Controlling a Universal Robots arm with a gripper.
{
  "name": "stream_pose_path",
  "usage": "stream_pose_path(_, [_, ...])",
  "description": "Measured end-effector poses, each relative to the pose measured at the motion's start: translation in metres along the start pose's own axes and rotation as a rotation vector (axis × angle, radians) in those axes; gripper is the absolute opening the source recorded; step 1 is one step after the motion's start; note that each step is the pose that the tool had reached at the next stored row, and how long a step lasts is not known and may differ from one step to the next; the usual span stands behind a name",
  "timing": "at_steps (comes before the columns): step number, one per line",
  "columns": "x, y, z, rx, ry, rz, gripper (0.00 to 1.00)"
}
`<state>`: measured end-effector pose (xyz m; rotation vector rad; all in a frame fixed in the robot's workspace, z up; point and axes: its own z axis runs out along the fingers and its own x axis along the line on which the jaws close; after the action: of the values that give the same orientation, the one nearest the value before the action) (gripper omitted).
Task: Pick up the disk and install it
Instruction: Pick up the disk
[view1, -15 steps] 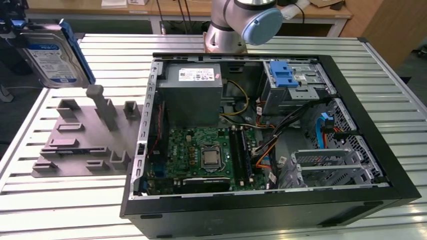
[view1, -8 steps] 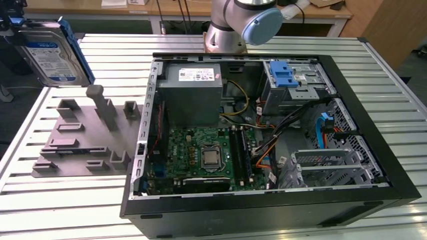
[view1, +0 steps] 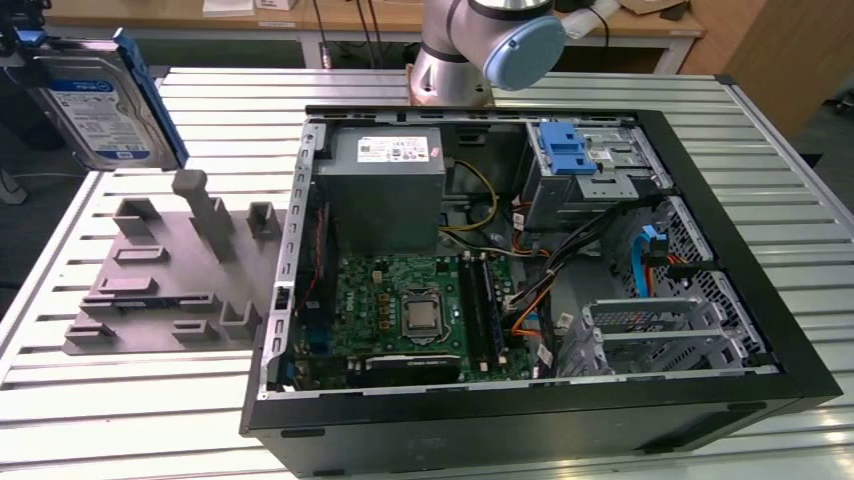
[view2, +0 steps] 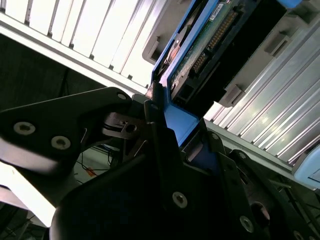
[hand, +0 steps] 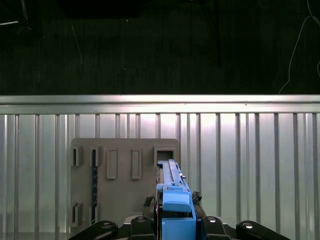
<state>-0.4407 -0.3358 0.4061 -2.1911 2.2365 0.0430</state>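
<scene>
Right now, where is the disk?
At the exterior view's left, the disk hangs in the gripper above the grey fixture plate, beside the computer case.

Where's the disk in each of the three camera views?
Exterior view: disk raised at the exterior view's left, near the grey holder.
First wrist view: disk edge-on in the hand, over the holder.
Second wrist view: disk's circuit side, in the hand.
Shared landmark: the slatted table.

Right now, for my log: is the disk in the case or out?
Out: the disk hangs above the grey fixture, outside the computer case.
</scene>
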Motion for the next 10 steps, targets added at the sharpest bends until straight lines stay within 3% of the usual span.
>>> stream_pose_path(10, [-0.0001,0.0,-0.0047,-0.0001,0.0,0.0,0.37])
